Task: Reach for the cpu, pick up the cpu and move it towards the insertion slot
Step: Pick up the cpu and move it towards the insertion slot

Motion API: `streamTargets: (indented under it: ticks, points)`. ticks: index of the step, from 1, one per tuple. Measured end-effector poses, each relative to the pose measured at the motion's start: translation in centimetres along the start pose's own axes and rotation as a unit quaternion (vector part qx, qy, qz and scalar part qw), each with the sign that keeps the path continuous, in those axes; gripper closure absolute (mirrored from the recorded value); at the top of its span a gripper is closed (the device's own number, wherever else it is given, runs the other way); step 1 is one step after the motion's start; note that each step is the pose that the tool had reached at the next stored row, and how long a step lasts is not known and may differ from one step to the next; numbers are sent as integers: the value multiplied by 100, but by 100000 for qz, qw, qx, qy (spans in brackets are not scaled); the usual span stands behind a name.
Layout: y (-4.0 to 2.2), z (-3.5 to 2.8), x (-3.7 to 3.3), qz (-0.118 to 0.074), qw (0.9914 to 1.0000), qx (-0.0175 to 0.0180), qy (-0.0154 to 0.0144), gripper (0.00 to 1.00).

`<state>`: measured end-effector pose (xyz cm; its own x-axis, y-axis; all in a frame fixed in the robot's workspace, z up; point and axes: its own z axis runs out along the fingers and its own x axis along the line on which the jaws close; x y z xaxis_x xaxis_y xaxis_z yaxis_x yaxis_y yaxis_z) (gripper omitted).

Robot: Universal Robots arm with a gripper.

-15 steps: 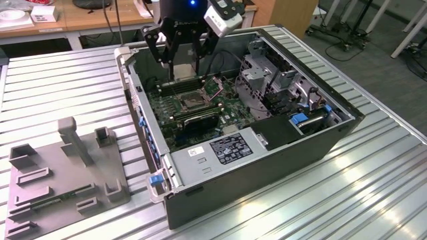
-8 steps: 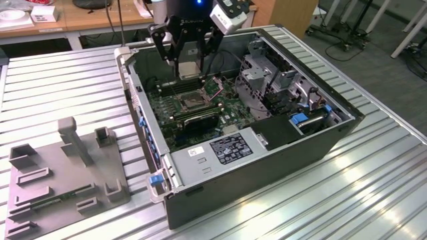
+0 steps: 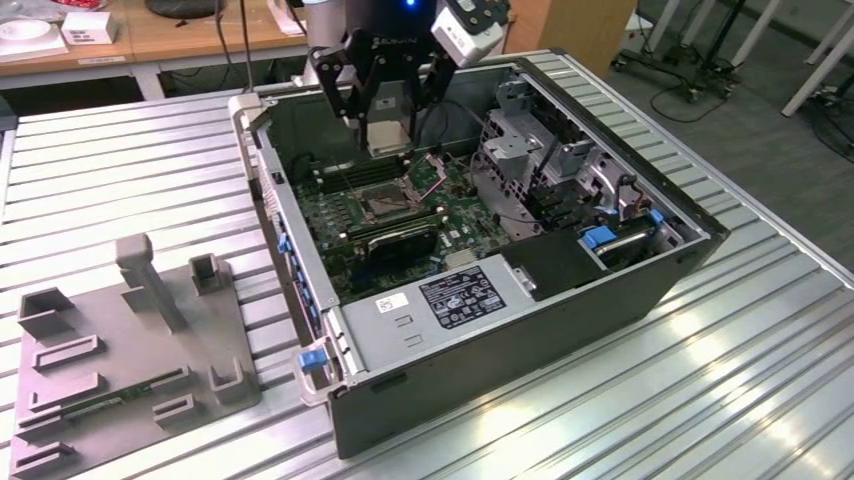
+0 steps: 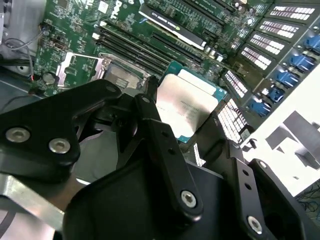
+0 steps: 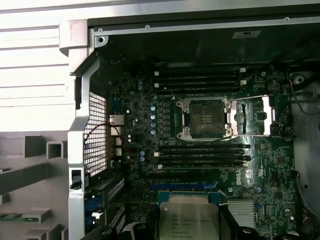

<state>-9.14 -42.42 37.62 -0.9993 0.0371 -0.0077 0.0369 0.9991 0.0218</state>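
Note:
My gripper [image 3: 388, 128] hangs over the open computer case [image 3: 534, 330], shut on the cpu [image 3: 387, 136], a flat square chip with a silvery top. In the second wrist view the black fingers [image 4: 150, 100] clamp the cpu [image 4: 192, 97] by two opposite edges, and it hangs above the green board. The insertion slot [image 3: 380, 205] is a square metal-framed socket with a dark centre, lying on the board below the chip. In the first wrist view the insertion slot [image 5: 205, 119] stands uncovered with its load plate [image 5: 255, 117] swung open beside it. The cpu [image 5: 189, 220] there is apart from it, not touching.
Long black memory slots [image 5: 200, 155] flank the socket. A metal drive cage [image 3: 534, 160] and the power supply [image 3: 454, 300] fill the case toward the exterior view's right and front. A gray plastic tray [image 3: 120, 370] lies on the slatted metal table [image 3: 134, 170] at the exterior view's left.

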Motion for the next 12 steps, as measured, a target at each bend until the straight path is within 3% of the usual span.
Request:
streamTargets:
  ticks: [5,9,12]
  points:
    - [5,8,-20,-254,100000,-4,-8,45]
    - [6,18,-26,-2835,99960,-23,44,45]
    - [14,28,-57,-2909,99958,-23,52,45]
